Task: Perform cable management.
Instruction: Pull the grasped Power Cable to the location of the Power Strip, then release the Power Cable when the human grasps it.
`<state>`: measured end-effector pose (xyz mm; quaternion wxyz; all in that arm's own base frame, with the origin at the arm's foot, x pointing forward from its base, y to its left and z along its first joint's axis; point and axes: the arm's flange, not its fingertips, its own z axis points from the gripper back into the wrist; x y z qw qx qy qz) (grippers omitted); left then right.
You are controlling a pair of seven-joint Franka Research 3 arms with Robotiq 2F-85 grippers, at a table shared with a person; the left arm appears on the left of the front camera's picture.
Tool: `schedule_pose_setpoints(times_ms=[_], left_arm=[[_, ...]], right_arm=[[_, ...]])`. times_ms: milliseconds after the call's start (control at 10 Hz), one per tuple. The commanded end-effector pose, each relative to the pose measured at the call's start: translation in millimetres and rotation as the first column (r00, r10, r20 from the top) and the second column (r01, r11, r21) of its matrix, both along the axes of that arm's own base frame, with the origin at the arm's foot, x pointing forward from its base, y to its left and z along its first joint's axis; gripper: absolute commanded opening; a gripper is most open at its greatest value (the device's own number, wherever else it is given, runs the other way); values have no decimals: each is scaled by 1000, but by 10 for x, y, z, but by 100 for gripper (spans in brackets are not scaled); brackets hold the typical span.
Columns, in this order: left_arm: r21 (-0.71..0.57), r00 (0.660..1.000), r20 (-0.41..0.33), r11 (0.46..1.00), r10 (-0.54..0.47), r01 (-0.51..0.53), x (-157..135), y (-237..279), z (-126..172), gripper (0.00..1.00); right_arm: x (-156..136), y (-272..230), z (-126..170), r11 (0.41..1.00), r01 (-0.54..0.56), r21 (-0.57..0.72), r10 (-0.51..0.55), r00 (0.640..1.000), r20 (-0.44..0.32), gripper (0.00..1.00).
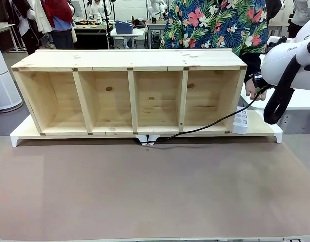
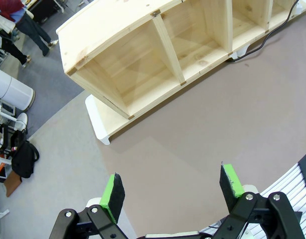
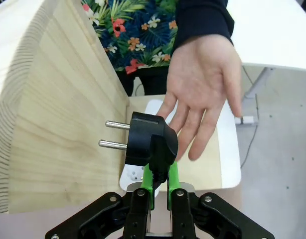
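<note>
**Cable plug held in my right claw beside an open hand**

Cable (image 1: 210,123), thin and black, runs from under the middle of the wooden shelf (image 1: 130,60) across the front of its base and rises to the right, toward my right arm at the picture's edge. Its low end curls on the table (image 1: 145,191) near two small white feet below the shelf's centre. A white socket block (image 1: 241,121) stands just past the shelf's right end, and the cable passes in front of it.

In my right wrist view, my right claw (image 3: 160,181) is closed on the cable's black plug (image 3: 150,142). The green pads (image 3: 147,179) pinch the plug's lower part. Two metal pins point sideways, toward the shelf's pale end wall. The socket block shows white just below the plug, partly hidden by it.

A person's hand (image 3: 205,89) hangs open just behind the plug, palm facing me, fingers pointing down. I cannot tell whether the fingers touch the plug. The sleeve is dark; the shirt is a bright flower print.

In my left wrist view, my left claw (image 2: 175,191) hangs above the brown table, jaws wide apart, holding nothing. The shelf's left compartments lie well ahead of it, and a loop of cable shows at the shelf's foot.
</note>
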<state>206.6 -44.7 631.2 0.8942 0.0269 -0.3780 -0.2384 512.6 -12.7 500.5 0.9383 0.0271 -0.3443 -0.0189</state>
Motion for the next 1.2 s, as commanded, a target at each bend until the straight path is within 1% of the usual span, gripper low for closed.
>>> schedule_pose_setpoints(times_ms=[0, 100, 1100], left_arm=[[-7, 1000, 0, 1000, 4, -4, -5, 6, -2, 100], [-7, 1000, 0, 1000, 4, -4, -5, 6, -2, 100], [-7, 1000, 0, 1000, 4, -4, -5, 6, -2, 100]], right_arm=[[23, -144, -37, 999, -41, 19, 40, 998, 49, 14], [0, 0, 0, 1000, 0, 0, 0, 1000, 0, 14], [0, 0, 0, 1000, 0, 0, 0, 1000, 0, 14]])
